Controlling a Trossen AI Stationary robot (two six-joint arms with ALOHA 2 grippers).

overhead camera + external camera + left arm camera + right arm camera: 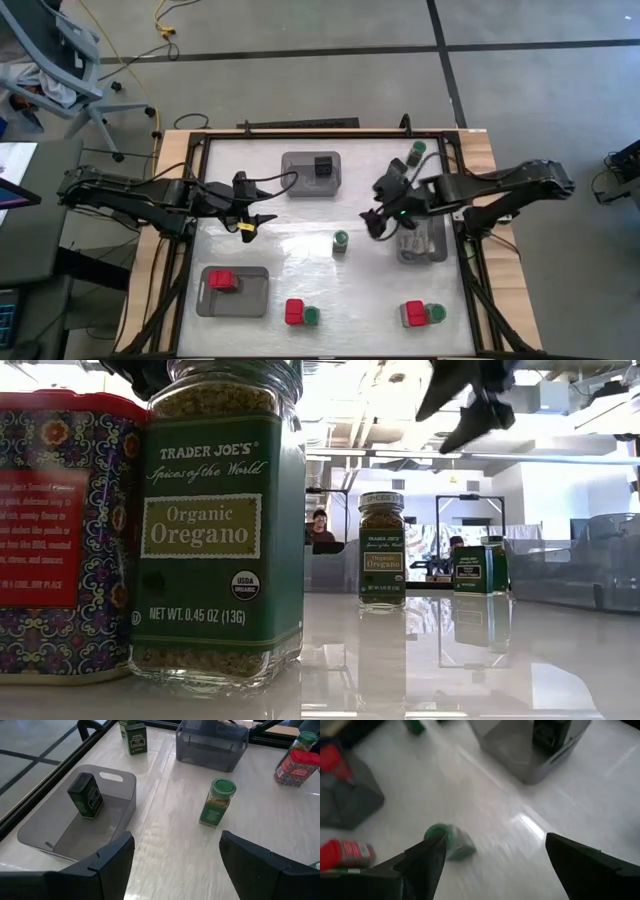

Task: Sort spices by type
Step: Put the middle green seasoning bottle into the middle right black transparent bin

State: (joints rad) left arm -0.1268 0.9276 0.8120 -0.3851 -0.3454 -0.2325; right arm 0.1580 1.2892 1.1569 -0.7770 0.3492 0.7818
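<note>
While both jaws gape empty | centre jar (341, 241) upright, green lid up, axis vertical.

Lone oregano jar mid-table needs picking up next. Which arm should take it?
Right, probably. The right gripper hangs open just beside the oregano jar, and the jar shows between its fingers in the right wrist view. The left gripper, also open, sits farther across the table.

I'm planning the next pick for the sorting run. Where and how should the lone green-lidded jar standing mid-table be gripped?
Grip the green-lidded jar across its body just below the lid, coming straight down from above. It stands upright and apart from the other containers, so both sides look free for fingers. The open right gripper hangs nearest.
</note>
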